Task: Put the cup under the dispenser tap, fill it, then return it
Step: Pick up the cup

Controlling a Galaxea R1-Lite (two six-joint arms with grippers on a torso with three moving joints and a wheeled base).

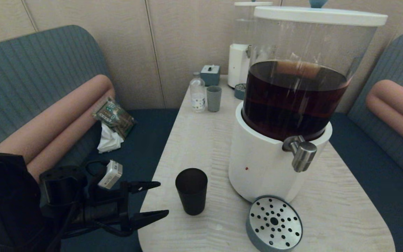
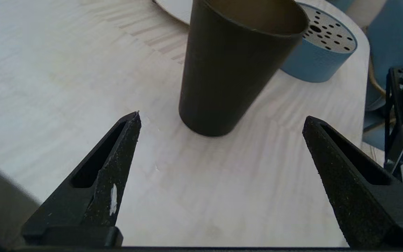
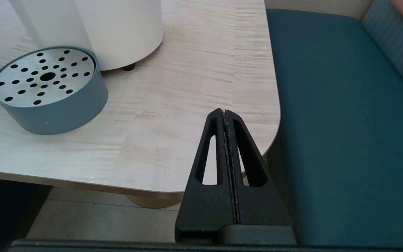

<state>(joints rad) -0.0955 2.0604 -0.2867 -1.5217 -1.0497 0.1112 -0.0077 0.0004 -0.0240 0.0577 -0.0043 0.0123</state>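
Observation:
The matte black cup [image 1: 191, 190] stands upright and empty on the pale wooden table [image 1: 201, 140], left of the big dispenser's white base [image 1: 261, 168]. Its brushed-steel tap [image 1: 303, 154] juts out above the round perforated drip tray [image 1: 274, 223]. My left gripper [image 1: 161, 198] hovers open at the table's left edge, just short of the cup [image 2: 229, 66], with nothing between its fingers [image 2: 117, 164]. The drip tray [image 2: 322, 45] lies to the right of the cup. My right gripper [image 3: 225, 113] is shut and empty, parked over the table's near right corner, out of the head view.
At the table's far end stand a smaller white dispenser [image 1: 240, 52], a grey-green cup [image 1: 214, 98], a small clear bottle [image 1: 197, 93] and a teal box [image 1: 210, 74]. Blue benches flank the table; a packet and tissue [image 1: 112, 122] lie on the left seat.

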